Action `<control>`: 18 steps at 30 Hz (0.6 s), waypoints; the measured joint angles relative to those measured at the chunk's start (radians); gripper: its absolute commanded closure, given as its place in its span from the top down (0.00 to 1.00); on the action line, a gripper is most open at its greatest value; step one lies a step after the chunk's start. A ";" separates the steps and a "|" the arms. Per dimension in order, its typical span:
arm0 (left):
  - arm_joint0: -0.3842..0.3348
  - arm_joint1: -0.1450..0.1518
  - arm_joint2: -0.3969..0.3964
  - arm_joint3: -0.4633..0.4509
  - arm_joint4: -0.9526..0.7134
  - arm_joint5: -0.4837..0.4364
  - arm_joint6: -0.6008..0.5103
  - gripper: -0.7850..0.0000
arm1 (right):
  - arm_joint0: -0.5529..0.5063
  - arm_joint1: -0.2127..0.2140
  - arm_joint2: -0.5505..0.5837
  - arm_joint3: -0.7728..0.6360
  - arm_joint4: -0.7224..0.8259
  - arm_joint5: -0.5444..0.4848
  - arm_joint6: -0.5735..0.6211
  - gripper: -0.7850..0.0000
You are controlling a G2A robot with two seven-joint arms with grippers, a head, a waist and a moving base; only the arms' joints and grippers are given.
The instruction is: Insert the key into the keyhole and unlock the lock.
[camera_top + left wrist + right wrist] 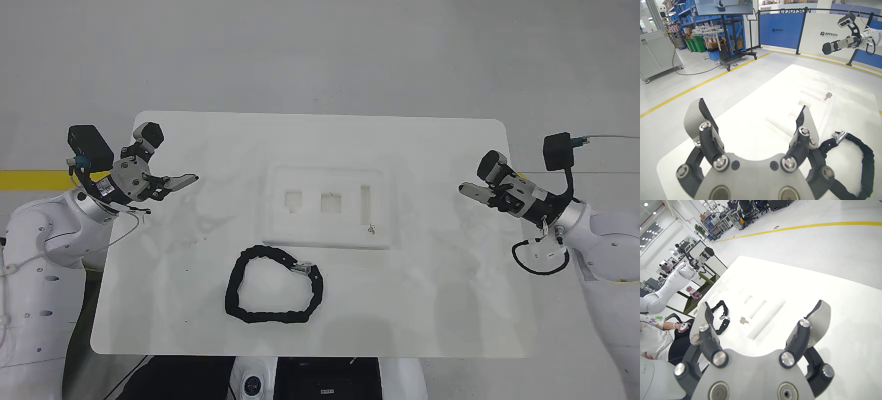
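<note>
I am holding my left pincer (752, 104) and my right pincer (762, 302) wide open over the table's (450, 300) sides. The key (371, 229) is lying on the white tray (330, 178). The black chain lock (275, 285) is lying just beside the tray.

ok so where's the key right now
In the top view the key lies at the right end of the white tray, beside its long slot, past the chain lock.

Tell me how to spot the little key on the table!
On the white table, find the raised white tray in the middle. The key lies on it, by the long narrow slot's end nearest the chain lock. It is tiny and silver; the lock is big and black.
</note>
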 measured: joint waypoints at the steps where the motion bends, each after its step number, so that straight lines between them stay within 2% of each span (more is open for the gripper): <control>1: 0.000 0.000 0.000 0.000 0.000 0.000 0.000 1.00 | 0.000 0.000 0.000 0.000 0.000 0.000 0.000 1.00; 9: 0.000 0.000 0.000 0.000 0.000 0.000 0.000 1.00 | 0.000 0.001 0.000 -0.012 -0.010 0.011 0.008 1.00; 14: 0.000 0.000 0.000 0.000 0.000 0.000 0.000 1.00 | 0.001 0.008 -0.001 -0.104 -0.058 0.142 0.096 1.00; 18: 0.000 0.000 0.000 0.000 0.000 0.000 0.000 1.00 | 0.035 0.014 -0.040 -0.145 -0.014 0.269 0.267 1.00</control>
